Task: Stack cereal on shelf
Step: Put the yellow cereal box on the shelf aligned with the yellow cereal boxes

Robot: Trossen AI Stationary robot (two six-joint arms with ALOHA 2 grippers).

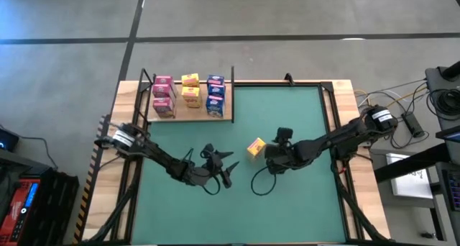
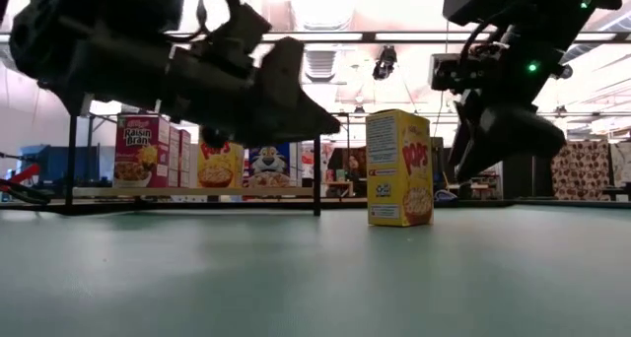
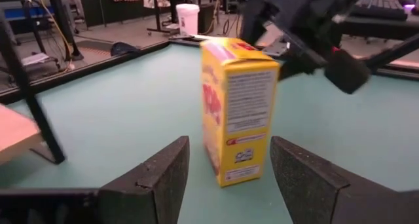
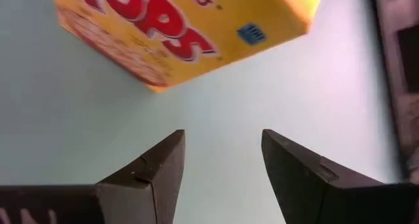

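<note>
Yellow box (image 1: 256, 147) stands on the desk (image 1: 302, 203) between both released end effectors, left (image 1: 224, 168) and right (image 1: 272, 157), seemingly for handover toward the shelf (image 1: 188, 115)

Yellow cereal box (image 1: 255, 147) on green mat (image 1: 302, 116), beside right end effector (image 1: 270, 154).

Overhead camera looking straight down, low camera level across the mat, both wrist cameras close on yellow box (image 3: 237, 109)

The yellow box (image 4: 190, 34) runs off the right wrist picture's top edge — only "POPS" reads. On the shelf (image 1: 188, 115), box fronts are too small to read from above.
</note>
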